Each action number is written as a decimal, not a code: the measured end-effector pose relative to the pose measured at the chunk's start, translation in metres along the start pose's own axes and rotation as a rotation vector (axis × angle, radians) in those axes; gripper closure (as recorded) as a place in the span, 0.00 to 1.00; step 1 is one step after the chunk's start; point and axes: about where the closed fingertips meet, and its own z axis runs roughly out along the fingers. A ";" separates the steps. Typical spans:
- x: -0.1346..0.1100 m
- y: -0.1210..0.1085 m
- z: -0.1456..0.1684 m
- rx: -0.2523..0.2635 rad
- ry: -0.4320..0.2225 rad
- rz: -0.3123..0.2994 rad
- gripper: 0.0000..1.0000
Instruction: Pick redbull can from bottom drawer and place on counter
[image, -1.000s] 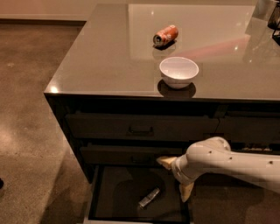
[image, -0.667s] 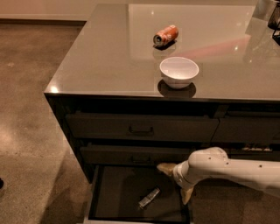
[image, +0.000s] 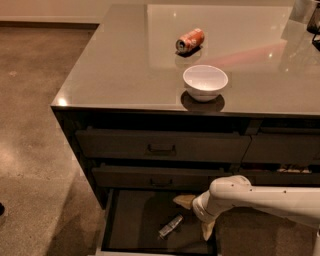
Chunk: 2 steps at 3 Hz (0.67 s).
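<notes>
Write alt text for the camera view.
The robot's open two-finger gripper reaches into the pulled-out dark bottom drawer, beside a slim silver can lying on its side. On the glossy grey-brown counter sit a white bowl and a tipped orange-red can.

counter (image: 125, 65) glossy; redbull can (image: 170, 226) metal; end effector (image: 192, 218) matt plastic, over bottom drawer (image: 134, 220)
</notes>
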 end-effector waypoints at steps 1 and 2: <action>0.009 -0.023 0.032 0.078 -0.027 -0.066 0.00; 0.015 -0.027 0.096 0.089 -0.056 -0.153 0.00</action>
